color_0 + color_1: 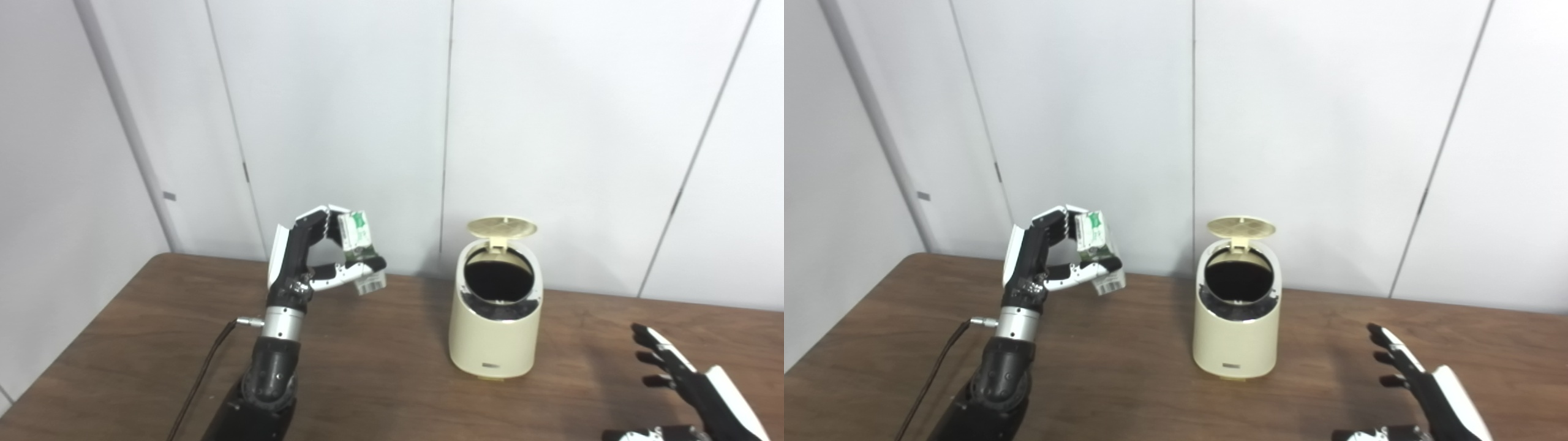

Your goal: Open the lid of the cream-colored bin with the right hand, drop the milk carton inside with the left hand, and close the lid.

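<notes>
White and black fingers (315, 220) of the left hand (306, 257) curl over the top of the milk carton (361, 254), with the thumb pressing across its lower front, so the carton is pinched between them and held in the air above the table (380, 367), to the left of the bin and about level with its lid. The carton is small, white with green print, and tilted, its lower end pointing down and to the right. The right hand (1421, 383) hovers low at the near right, fingers spread apart and holding nothing, well apart from the bin.

The table is dark brown wood grain with a rounded far-left corner. Behind it stand pale grey wall panels (337, 122) split by thin vertical seams.

The cream-colored bin (495, 334) stands upright on the table, right of centre. Its round lid (502, 227) is flipped up at the back hinge, showing a ribbed underside, and the mouth below is a dark slanted opening ringed in black. A small label sits near its base.

A dark cable (202, 373) runs along the left forearm from a metal plug at the wrist down to the bottom edge. Bare tabletop lies between carton and bin.
</notes>
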